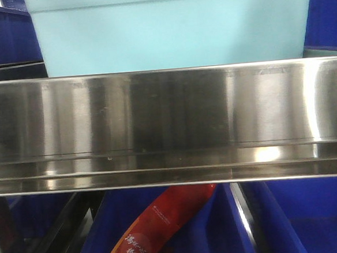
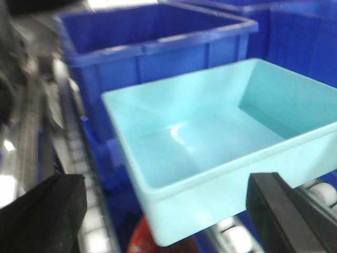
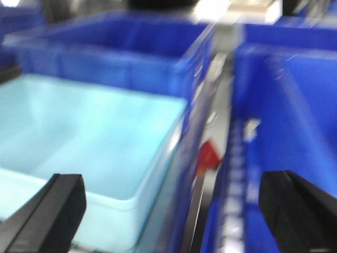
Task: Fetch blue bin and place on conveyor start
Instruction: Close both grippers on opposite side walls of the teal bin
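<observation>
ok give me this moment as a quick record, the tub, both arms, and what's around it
target: light turquoise plastic tub, empty, behind the stainless-steel shelf rail
neighbours: dark blue ribbed plastic bins behind and beside it
below rail: red printed packet among blue bins
left gripper: open, facing the tub's near corner
right gripper: open, tub on the left of its view
conveyor: not in view

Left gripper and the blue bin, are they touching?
Cannot tell. Left wrist view: the open left gripper frames the blue bin, one finger overlapping its wall, blurred.
</observation>
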